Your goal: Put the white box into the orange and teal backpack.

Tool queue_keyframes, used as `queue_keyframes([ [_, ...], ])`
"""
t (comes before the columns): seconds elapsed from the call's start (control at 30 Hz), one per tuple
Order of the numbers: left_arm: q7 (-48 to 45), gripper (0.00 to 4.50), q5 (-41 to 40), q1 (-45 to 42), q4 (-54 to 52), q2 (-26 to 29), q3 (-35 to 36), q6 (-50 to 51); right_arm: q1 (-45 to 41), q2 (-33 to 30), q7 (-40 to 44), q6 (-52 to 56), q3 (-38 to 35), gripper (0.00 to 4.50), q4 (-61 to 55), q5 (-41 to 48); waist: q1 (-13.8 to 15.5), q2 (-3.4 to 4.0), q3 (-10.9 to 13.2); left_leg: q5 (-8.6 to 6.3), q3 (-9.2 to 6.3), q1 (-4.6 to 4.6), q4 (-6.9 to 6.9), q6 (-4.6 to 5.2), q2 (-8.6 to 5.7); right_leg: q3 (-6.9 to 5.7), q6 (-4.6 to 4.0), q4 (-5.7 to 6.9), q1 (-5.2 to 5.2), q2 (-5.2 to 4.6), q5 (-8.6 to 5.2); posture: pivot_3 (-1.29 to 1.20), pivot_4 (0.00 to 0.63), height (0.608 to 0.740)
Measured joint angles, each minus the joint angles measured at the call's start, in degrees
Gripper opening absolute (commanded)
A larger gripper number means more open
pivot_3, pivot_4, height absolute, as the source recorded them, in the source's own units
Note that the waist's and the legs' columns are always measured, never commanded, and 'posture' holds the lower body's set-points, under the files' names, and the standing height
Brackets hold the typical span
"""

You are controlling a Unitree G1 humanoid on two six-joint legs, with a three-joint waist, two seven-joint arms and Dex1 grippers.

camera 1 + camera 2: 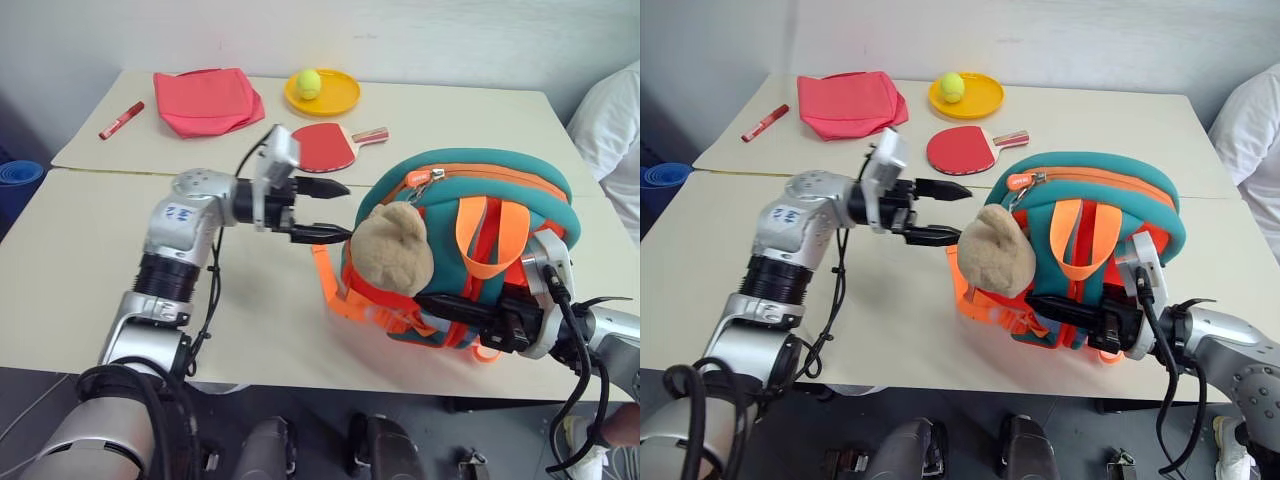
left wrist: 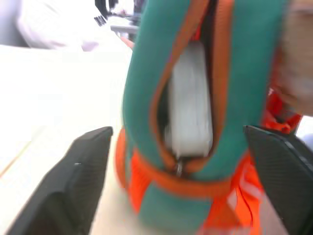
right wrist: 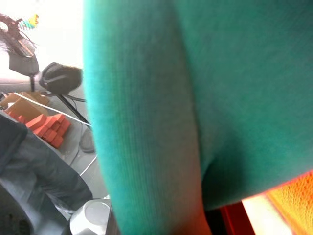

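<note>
The orange and teal backpack [image 1: 480,215] stands upright on the table at the right, with a tan plush bear [image 1: 392,248] hanging on its front. Its top zipper is open, and in the left wrist view the white box [image 2: 190,110] sits inside the opening, between the teal sides. My left gripper [image 1: 335,210] hovers open just left of the backpack, pointing at it, with nothing between its fingers. My right gripper [image 1: 432,303] is shut on the backpack's lower front, among the orange straps.
At the back of the table lie a pink-red cloth pouch [image 1: 208,100], a red marker [image 1: 121,120], a yellow plate [image 1: 342,100] with a tennis ball [image 1: 308,83], and a red paddle [image 1: 325,146]. A person's white sleeve [image 1: 610,130] shows at the right edge.
</note>
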Motion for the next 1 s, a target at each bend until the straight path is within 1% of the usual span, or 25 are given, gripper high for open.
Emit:
queue_keyframes([
  [0.1, -5.5, 4.44, -2.1, 3.1, -1.3, 2.7, 2.0, -2.1, -0.5, 0.1, -0.1, -0.5, 0.5, 0.00, 0.0, -0.7, 0.0, 0.00, 0.0, -0.01, -0.01, -0.04, 0.03, 0.03, -0.02, -0.01, 0.02, 0.02, 0.02, 0.00, 0.01, 0.00, 0.150, 0.740],
  [0.2, -6.4, 4.44, -3.8, 6.0, -7.2, 2.5, 3.0, -2.3, -1.3, 0.4, 0.0, -0.6, 1.2, 0.00, 0.4, -1.6, 0.2, 0.00, 0.0, -0.03, -0.11, -0.13, 0.15, 0.10, -0.04, -0.02, 0.08, 0.00, 0.03, -0.06, 0.05, 0.00, 0.150, 0.740],
  [0.27, -5.5, 4.44, -4.5, 7.1, -12.2, 1.1, 2.9, -2.6, -2.1, 0.7, 0.1, -0.7, 1.7, 0.00, 0.9, -2.2, 0.1, 0.00, 0.0, -0.06, -0.16, -0.24, 0.33, 0.14, -0.03, -0.02, 0.16, 0.00, 0.04, -0.04, 0.10, 0.00, 0.150, 0.740],
  [0.37, -2.7, 4.44, -4.6, 7.8, -16.6, -1.9, 2.3, -2.8, -3.0, 0.9, 0.5, -0.8, 2.3, 0.00, 1.8, -2.9, 0.1, 0.00, 0.0, -0.09, -0.16, -0.25, 0.44, 0.19, -0.04, 0.01, 0.20, -0.03, 0.04, -0.04, 0.12, 0.00, 0.150, 0.740],
  [0.47, 2.1, 4.44, -4.4, 8.1, -19.7, -6.5, 1.1, -3.7, -3.8, 1.5, 0.8, -0.8, 3.4, 0.00, 2.3, -3.0, 0.1, 0.00, 0.0, -0.10, -0.18, -0.27, 0.50, 0.20, -0.03, 0.01, 0.21, -0.03, 0.04, -0.05, 0.13, 0.00, 0.150, 0.740],
  [0.53, 4.0, 4.44, -3.8, 8.4, -20.1, -8.1, 0.4, -4.8, -3.9, 1.5, 1.0, -0.8, 3.5, 0.00, 2.4, -3.1, 0.1, 0.00, 0.0, -0.10, -0.18, -0.28, 0.50, 0.20, -0.03, 0.00, 0.21, -0.03, 0.04, -0.04, 0.13, 0.00, 0.150, 0.740],
  [0.63, 7.1, 3.91, -3.1, 8.8, -20.2, -10.9, -0.6, -6.1, -3.9, 1.5, 1.1, -0.7, 3.5, 0.00, 2.5, -3.5, 0.0, 0.00, 0.0, -0.10, -0.17, -0.28, 0.50, 0.20, -0.02, 0.00, 0.21, -0.02, 0.04, -0.02, 0.13, 0.00, 0.150, 0.740],
  [0.67, 7.8, 3.55, -3.1, 9.0, -20.3, -11.5, -1.0, -6.2, -4.0, 1.6, 1.1, -0.7, 3.5, 0.00, 2.5, -3.5, 0.1, 0.00, 0.0, -0.10, -0.17, -0.28, 0.51, 0.20, -0.02, 0.00, 0.21, -0.03, 0.04, -0.02, 0.13, 0.00, 0.150, 0.740],
  [0.7, 8.2, 3.30, -3.1, 9.4, -20.6, -11.6, -1.2, -6.3, -4.0, 1.7, 1.1, -0.7, 3.5, 0.00, 2.5, -3.5, 0.0, 0.00, 0.0, -0.10, -0.17, -0.28, 0.51, 0.20, -0.02, 0.00, 0.22, -0.03, 0.04, -0.02, 0.13, 0.00, 0.150, 0.740],
  [0.87, 8.7, 1.87, -3.2, 10.0, -20.8, -10.4, -1.5, -6.0, -3.8, 2.0, 1.1, -0.7, 3.5, 0.00, 2.5, -3.5, 0.1, 0.00, 0.0, -0.11, -0.18, -0.28, 0.56, 0.23, -0.02, -0.01, 0.21, -0.04, 0.04, -0.04, 0.13, 0.00, 0.150, 0.740],
  [1.0, 9.0, 0.98, -3.7, 8.2, -18.6, -8.1, 0.8, -5.4, -3.1, 2.4, 0.9, -0.7, 3.5, 0.00, 2.5, -3.5, 0.1, 0.00, 0.0, -0.12, -0.18, -0.29, 0.59, 0.23, -0.01, -0.01, 0.21, -0.04, 0.03, -0.04, 0.13, 0.00, 0.150, 0.740],
])
